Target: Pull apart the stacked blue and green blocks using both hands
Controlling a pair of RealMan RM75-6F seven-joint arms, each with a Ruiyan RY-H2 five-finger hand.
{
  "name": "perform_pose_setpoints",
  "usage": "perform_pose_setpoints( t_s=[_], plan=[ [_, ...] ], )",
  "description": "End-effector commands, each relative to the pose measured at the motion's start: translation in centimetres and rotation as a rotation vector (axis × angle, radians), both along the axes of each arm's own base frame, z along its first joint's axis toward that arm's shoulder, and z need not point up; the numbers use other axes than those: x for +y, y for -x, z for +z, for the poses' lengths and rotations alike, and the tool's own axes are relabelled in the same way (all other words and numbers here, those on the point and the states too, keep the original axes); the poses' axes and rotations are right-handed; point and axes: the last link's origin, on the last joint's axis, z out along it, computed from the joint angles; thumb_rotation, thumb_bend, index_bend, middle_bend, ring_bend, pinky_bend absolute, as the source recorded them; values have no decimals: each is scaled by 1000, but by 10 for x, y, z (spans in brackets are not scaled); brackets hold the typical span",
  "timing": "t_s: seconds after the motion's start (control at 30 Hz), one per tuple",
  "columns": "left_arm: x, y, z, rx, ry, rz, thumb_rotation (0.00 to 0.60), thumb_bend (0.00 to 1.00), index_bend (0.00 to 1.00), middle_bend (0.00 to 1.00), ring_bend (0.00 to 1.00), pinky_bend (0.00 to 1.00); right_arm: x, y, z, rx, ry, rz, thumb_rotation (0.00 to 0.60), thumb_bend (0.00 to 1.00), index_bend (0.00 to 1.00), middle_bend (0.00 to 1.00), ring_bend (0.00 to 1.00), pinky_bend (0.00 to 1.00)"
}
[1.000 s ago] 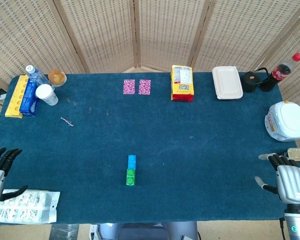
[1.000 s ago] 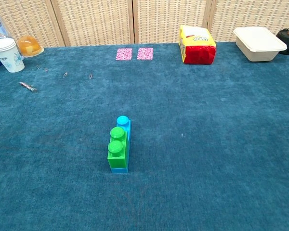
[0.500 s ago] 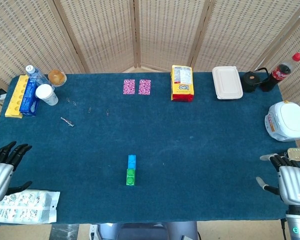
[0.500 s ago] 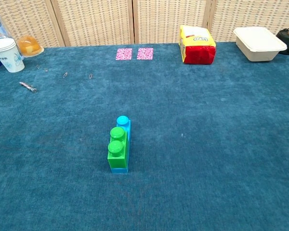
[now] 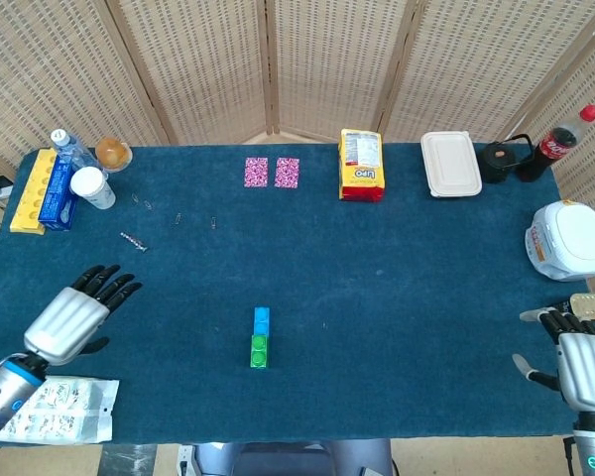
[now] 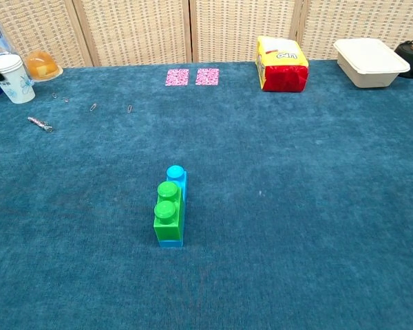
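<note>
- Left hand (image 5: 67, 322) has advanced over the bench (image 5: 397, 278) toward 3 o'clock; approach has begun.
- Right hand (image 5: 583, 365) remains at the bench's right edge.
- Fingers of both hands spread, holding nothing.
- Green block (image 5: 259, 350) still joined to blue block (image 5: 262, 319), bench centre, untouched.

you're working at a table (image 5: 397, 288) covered edge to edge in deep blue carpet-like cloth. behind it stands a folding screen (image 5: 307, 59) of pale woven cane panels set in light wooden frames, angled so the panels meet in shallow corners. a strip of beige floor (image 5: 476, 456) shows below the table's near edge. the light is even and soft.
</note>
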Motion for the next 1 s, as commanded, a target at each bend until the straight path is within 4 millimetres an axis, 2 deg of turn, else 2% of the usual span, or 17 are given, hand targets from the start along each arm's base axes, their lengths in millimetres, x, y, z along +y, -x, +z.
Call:
perform_pose_setpoints(
  t_s=[0.03, 0.2, 0.43, 0.67, 1.0],
  plan=[
    [25, -19, -25, 89, 66, -112, 600, 228, 160, 190, 121, 210, 2, 1, 1, -1, -1, -2, 600, 242, 360, 375, 385, 313],
    [54, -40, -65, 151, 145, -199, 600, 233, 206, 192, 123, 225, 5, 2, 4, -1, 14, -8, 600, 242, 360, 375, 402, 317],
    [77, -69, -113, 127, 174, -310, 600, 242, 264, 191, 123, 215, 5, 2, 8, 6, 24, -13, 600, 242, 360, 375, 407, 318],
    [84, -97, -154, 110, 240, -396, 600, 246, 304, 191, 123, 206, 8, 5, 15, 15, 41, -29, 600, 242, 360, 375, 408, 317],
    [90, -123, -192, 100, 273, -439, 600, 246, 303, 191, 123, 204, 13, 12, 24, 22, 69, -58, 600, 242, 360, 375, 409, 317]
  ],
)
